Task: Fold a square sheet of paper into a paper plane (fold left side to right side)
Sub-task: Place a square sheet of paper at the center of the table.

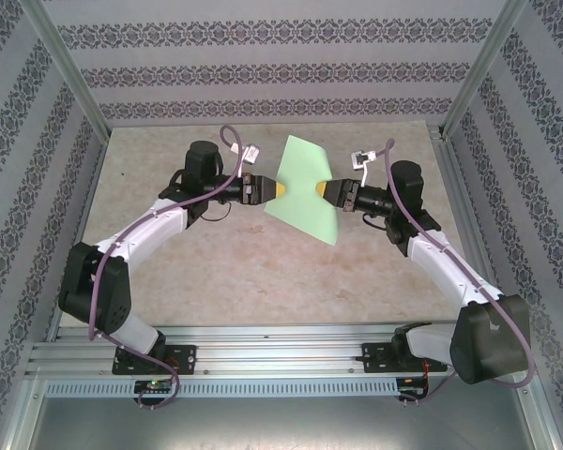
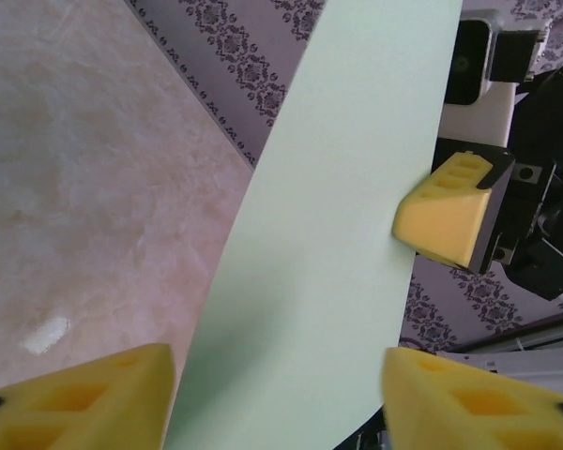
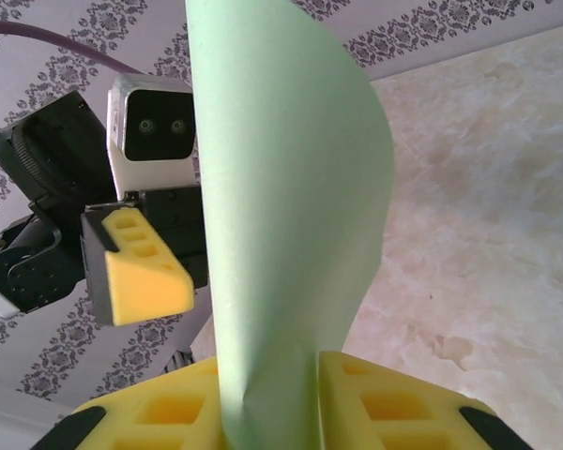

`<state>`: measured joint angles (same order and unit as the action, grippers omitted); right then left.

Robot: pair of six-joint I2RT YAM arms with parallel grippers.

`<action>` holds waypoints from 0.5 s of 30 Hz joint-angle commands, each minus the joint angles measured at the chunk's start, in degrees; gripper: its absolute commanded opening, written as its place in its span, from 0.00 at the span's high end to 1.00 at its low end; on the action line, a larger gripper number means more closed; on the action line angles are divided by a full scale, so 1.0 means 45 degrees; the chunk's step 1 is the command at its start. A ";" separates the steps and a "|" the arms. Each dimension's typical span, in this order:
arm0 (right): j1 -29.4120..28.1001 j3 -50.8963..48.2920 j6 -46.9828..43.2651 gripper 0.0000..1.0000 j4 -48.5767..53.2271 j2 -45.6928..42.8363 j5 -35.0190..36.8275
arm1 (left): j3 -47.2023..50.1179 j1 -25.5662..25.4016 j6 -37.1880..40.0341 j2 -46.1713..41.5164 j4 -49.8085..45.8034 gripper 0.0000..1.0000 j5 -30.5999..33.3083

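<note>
The square sheet of paper (image 1: 305, 187) is light green and held above the table, bowed into a curve. My right gripper (image 1: 321, 190) is partly open at the sheet's right edge; in the right wrist view its yellow pads (image 3: 375, 403) stand apart at the bottom with the paper between them. My left gripper (image 1: 277, 190) meets the sheet from the left. In the left wrist view its fingers (image 2: 84, 398) stand apart with the paper (image 2: 338, 234) lying between them, so it is open. The right gripper's yellow finger (image 2: 446, 220) touches the far edge there.
The beige marbled table (image 1: 263, 272) lies below the paper. Patterned walls (image 1: 263, 75) and metal posts enclose the back and sides. A rail (image 1: 263, 347) with both arm bases runs along the near edge.
</note>
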<state>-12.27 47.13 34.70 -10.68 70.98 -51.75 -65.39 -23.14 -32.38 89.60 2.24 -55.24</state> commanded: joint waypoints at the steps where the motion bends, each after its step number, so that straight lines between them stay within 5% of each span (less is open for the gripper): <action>1: -0.0099 -0.0162 -0.0029 0.73 -0.0290 0.0042 0.0048 | 0.0192 0.0025 -0.0070 0.0030 0.0605 0.70 -0.0427; 5: -0.0101 0.0039 -0.1179 0.59 0.1550 0.0095 0.1549 | 0.0597 0.0036 0.0344 -0.0045 -0.0480 0.99 0.0477; 11: -0.0093 0.0748 -0.2799 0.32 0.5141 0.0699 0.4871 | 0.2216 0.0042 0.0499 0.0003 -0.1749 1.00 0.2323; 15: -0.0309 0.0424 -0.2453 0.29 0.5153 0.1175 0.5345 | 0.3723 0.0054 0.0275 -0.0250 -0.1873 1.00 0.3547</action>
<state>-12.51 48.77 25.19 9.52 75.20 -32.67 -51.35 -23.14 -31.62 89.60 -3.60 -44.49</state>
